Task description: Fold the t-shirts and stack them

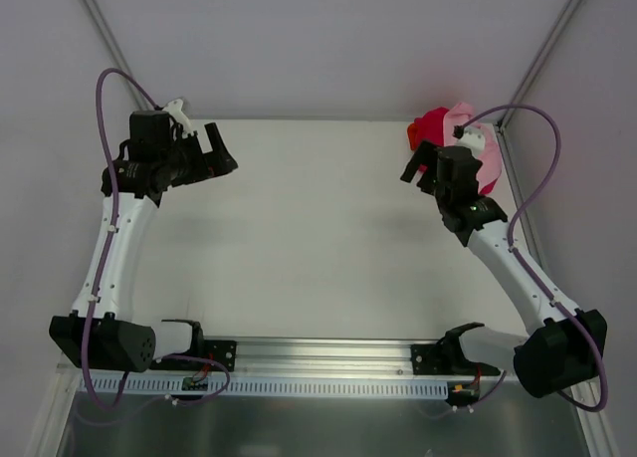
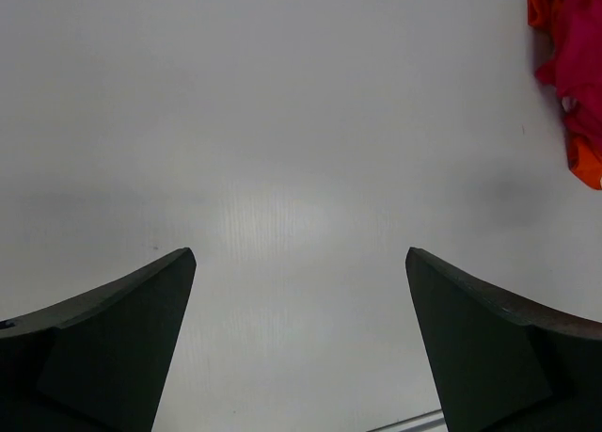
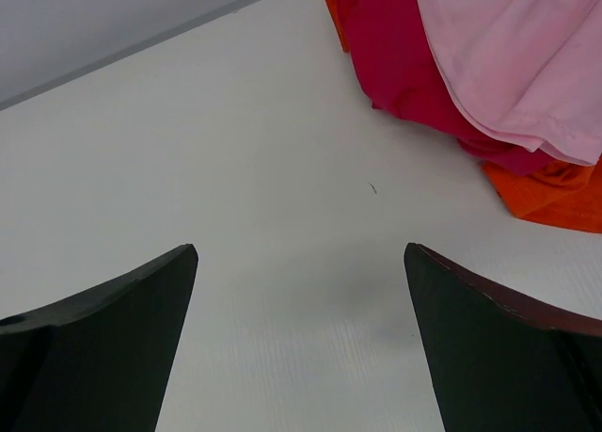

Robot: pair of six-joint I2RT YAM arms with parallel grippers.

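We look down on a white table with a robot arm on each side. Three crumpled shirts lie in one heap at the far right corner. A light pink cloth t-shirt lies on top. A magenta-red cloth t-shirt is under it, and a bright orange cloth t-shirt pokes out from under the other two.

The right gripper hovers just beside the heap, on its near left side. Its jaws are spread wide and hold nothing. The left gripper hangs over the far left of the table, well apart from the shirts. It is also spread wide and empty.

None of the shirts has been folded yet, and we judge that the main risks come from the heap itself:

- **Pinching two layers:** The layers overlap closely, so a pinch at the edge could catch two shirts at once and drag the whole pile.
- **Pushing cloth off the table:** The heap lies close to the table's far and right edges. A push outward could send cloth over the side, out of reach.
- **Bunching:** The soft cloth may bunch up instead of spreading if only one gripper pulls it.
- **Arms meeting:** The left arm has to cross the table to help, and the two arms could meet over the shirts.
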